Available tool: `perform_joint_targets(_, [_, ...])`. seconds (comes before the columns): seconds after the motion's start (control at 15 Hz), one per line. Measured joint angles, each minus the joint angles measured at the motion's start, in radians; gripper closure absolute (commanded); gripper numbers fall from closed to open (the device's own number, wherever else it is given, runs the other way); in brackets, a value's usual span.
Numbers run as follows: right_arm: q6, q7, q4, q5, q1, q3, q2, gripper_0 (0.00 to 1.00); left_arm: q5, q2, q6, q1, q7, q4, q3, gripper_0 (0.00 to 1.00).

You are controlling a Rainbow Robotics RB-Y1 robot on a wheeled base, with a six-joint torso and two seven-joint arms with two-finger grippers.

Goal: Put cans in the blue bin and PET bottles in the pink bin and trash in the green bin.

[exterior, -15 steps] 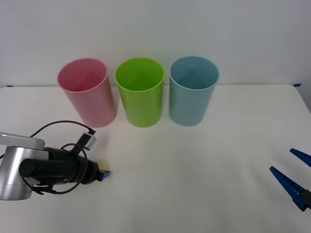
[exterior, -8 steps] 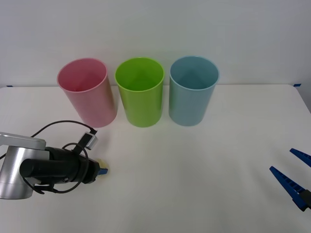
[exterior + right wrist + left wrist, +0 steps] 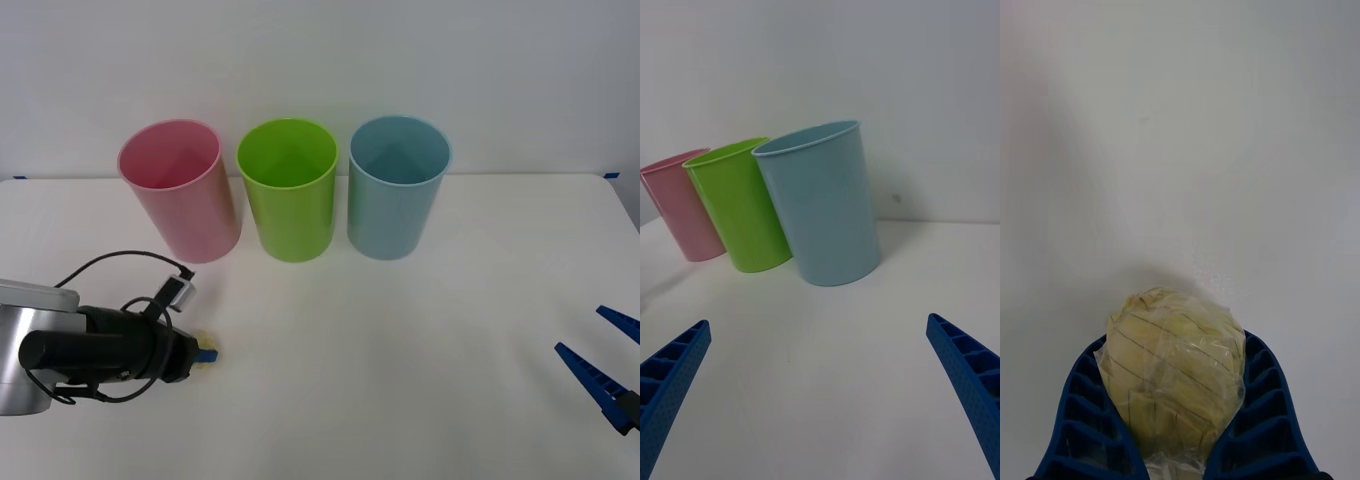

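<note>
The table (image 3: 420, 380) is taking up most of the front view, and no cans or bottles are lying on its visible surface, so the wad looks like the one item waiting to be sorted. The three bins are standing upright in a row across the upper middle of the frame, rims up and long axes vertical: the pink bin (image 3: 180, 190) at upper left, the green bin (image 3: 290, 190) in the centre, the blue bin (image 3: 398, 188) to its right. What is visible of their insides is looking empty, so by my reading nothing has been dropped in yet.

The left gripper (image 3: 203, 353) is reaching in from the lower left of the front view, its arm coming down steeply from above the tabletop and pointing toward the right of the frame. Its fingers (image 3: 1082, 420) are closing around the trash (image 3: 1176, 379), one on each side (the grasp looks made, the lift not). The trash is sitting low by the table, well below and left of the green bin. It is a roundish lump, slightly longer than wide, its long axis running along the fingers and its rounded end poking out past their tips.

The right gripper (image 3: 600, 375) is waiting at the lower right edge, spread wide and carrying nothing.

Left to do: lifting, carrying up-frame and releasing into the green bin.
</note>
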Motion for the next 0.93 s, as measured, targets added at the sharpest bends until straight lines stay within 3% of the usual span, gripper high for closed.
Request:
perform_joint_targets(0.13, [0.000,0.000,0.000,0.000,0.000,0.000,0.000,0.00,-0.009,0.037,-0.067,0.043,-0.065,0.006,0.035,1.00])
perform_joint_targets(0.4, [0.000,0.000,0.000,0.000,0.000,0.000,0.000,0.00,-0.066,0.103,-0.183,0.254,-0.166,0.025,0.241,1.00])
perform_joint_targets(0.67, [0.000,0.000,0.000,0.000,0.000,0.000,0.000,0.00,-0.197,0.123,-0.304,0.543,-0.172,0.065,0.530,1.00])
perform_joint_targets(0.93, [0.000,0.000,0.000,0.000,0.000,0.000,0.000,0.00,-0.302,0.119,-0.387,0.760,-0.149,0.090,0.756,1.00])
